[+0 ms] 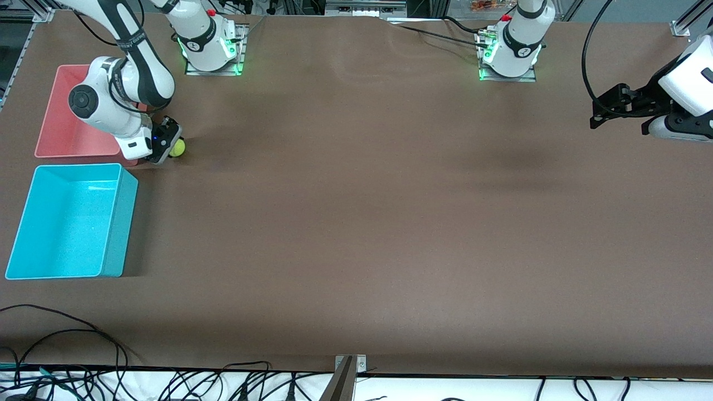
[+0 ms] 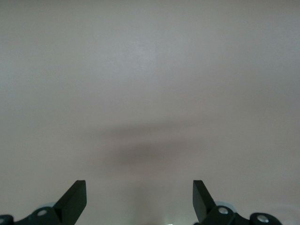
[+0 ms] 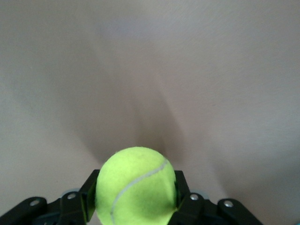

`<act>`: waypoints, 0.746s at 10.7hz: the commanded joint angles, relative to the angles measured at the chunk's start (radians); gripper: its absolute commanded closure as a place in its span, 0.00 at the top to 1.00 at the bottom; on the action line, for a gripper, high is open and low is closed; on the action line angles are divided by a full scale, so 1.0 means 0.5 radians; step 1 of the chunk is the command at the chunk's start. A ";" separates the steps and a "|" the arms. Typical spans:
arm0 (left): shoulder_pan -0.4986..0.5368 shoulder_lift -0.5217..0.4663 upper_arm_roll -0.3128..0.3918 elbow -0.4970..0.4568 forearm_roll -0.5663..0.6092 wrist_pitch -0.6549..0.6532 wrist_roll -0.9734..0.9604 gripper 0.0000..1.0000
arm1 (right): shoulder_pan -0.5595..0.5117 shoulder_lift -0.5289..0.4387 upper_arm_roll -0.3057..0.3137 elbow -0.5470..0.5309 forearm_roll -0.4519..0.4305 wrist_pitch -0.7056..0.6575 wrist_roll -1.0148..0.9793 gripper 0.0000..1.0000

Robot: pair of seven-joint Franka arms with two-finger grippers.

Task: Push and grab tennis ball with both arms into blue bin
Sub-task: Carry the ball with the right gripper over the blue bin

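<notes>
Ball [image 1: 177, 147] sits on the table [image 1: 356, 223] at the right arm's end, just beside the pink bin [image 1: 61, 120], clamped in the right gripper [image 1: 167, 146]. Blue bin [image 1: 111, 223] lies nearer the camera than the pink one, at the same table edge, with nothing visible inside. Left gripper [image 1: 599, 114] hangs over the left arm's end of the table; that arm waits.

Left wrist view: fingers [image 2: 75, 199] spread wide apart, nothing between them, bare table below.

Right wrist view: fingers [image 3: 89, 192] pressed against both sides of the ball [image 3: 136, 185]; its pale seam curves across the face.
</notes>
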 commanded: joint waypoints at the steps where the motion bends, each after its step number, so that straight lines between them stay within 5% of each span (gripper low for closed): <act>1: 0.008 0.012 -0.019 0.047 -0.007 -0.026 -0.018 1.00 | -0.007 -0.240 0.055 0.025 0.104 -0.070 0.083 0.53; 4: 0.155 0.009 -0.135 0.035 -0.007 0.008 -0.015 1.00 | -0.013 -0.229 0.062 0.462 0.141 -0.415 0.038 0.53; 8: 0.143 0.009 -0.154 0.025 0.021 0.002 -0.018 1.00 | -0.169 -0.021 0.052 0.855 0.110 -0.441 -0.387 0.53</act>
